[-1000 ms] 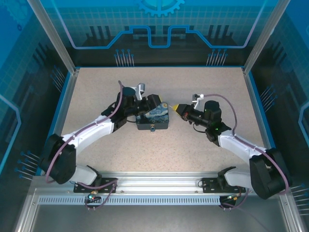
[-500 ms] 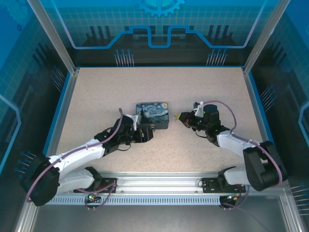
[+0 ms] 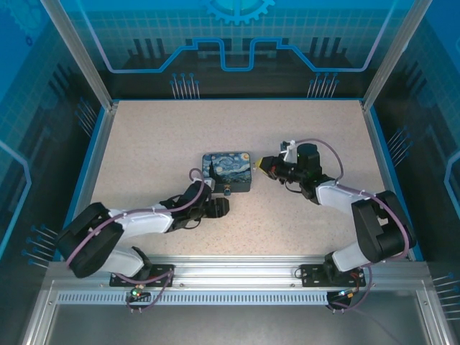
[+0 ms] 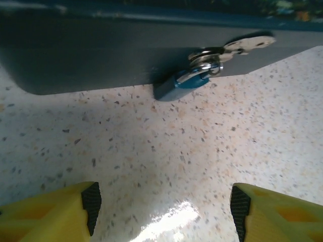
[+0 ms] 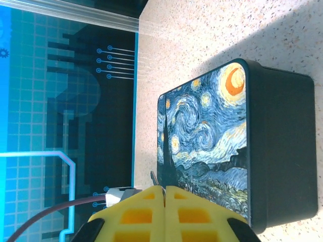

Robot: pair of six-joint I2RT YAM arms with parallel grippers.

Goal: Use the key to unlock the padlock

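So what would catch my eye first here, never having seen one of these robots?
The box printed with a swirling night-sky painting stands out first, in the middle of the table. A small blue padlock is hooked on its near side, with the left tool open and facing it. The right tool is shut beside the box's right end.

The bench top [image 4: 166,151] is a smooth, speckled, stone-look surface that throws a soft glare. The box [image 5: 207,136] has a glossy printed lid and dark, matt sides. The padlock [image 4: 176,86] has a blue satin body and a polished metal shackle, hung on a shiny metal hasp [image 4: 242,44]. The left gripper [image 4: 164,206] has yellow plastic fingers [image 4: 45,214] with matt black pads [image 4: 92,201]. The key [image 5: 153,179], pinched in the right gripper [image 5: 164,190], is dull grey metal. Brushed aluminium rail [image 3: 230,277] lines the bench's near edge.
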